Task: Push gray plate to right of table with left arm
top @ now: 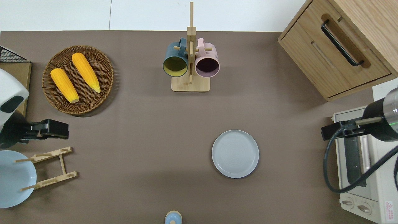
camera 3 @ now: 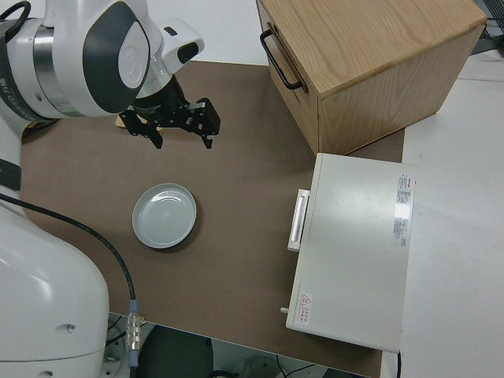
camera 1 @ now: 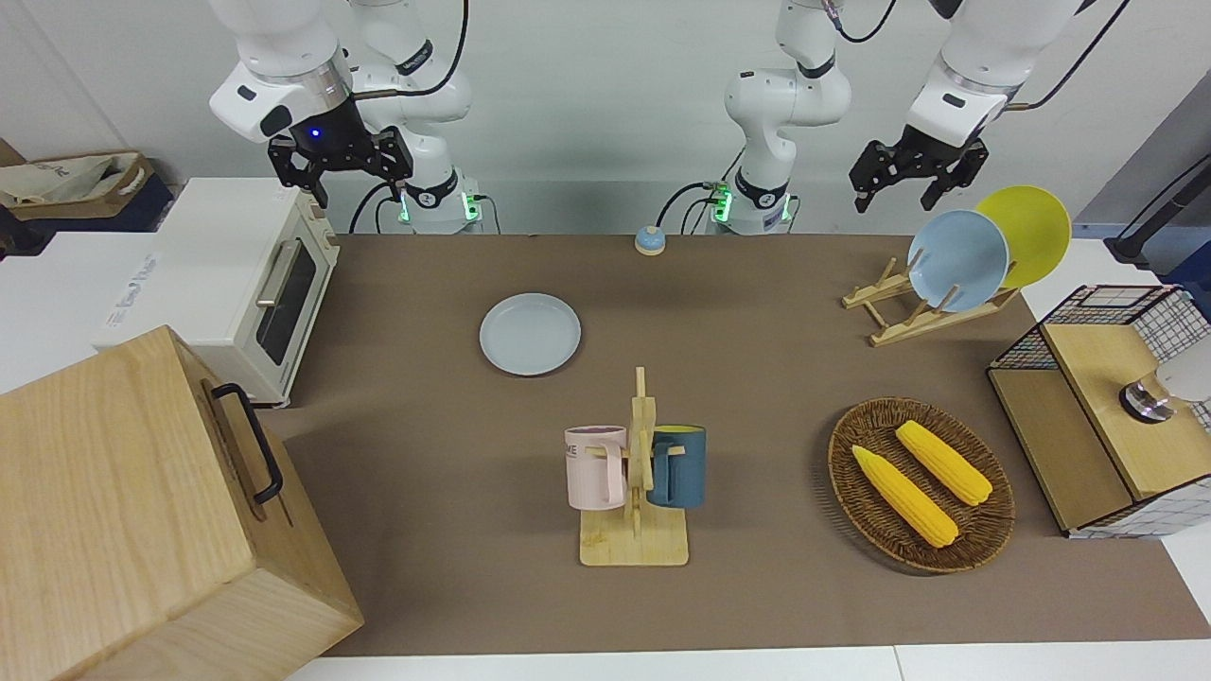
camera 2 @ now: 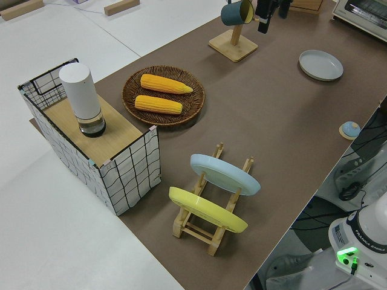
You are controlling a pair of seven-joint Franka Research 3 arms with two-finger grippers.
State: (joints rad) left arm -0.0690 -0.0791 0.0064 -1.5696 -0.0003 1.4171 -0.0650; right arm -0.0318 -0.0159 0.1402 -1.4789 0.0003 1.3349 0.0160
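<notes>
one gray plate (top: 235,153) on table (top: 140,124) | well apart from left tool (camera 1: 913,170) | fingers spread

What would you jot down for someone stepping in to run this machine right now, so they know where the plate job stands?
Left tool: open, holding nothing, up in the air at the left arm's end of the table, over the spot between the corn basket and the plate rack.
Right tool: open, parked.
Gray plate: flat on the table, nearer the robots than the mug rack, toward the toaster oven. Nothing touches it.
Done: cannot tell whether any pushing has happened.
Left: judge whether the plate sits far enough toward the right arm's end; if not, bring the left tool beside it and push.
</notes>
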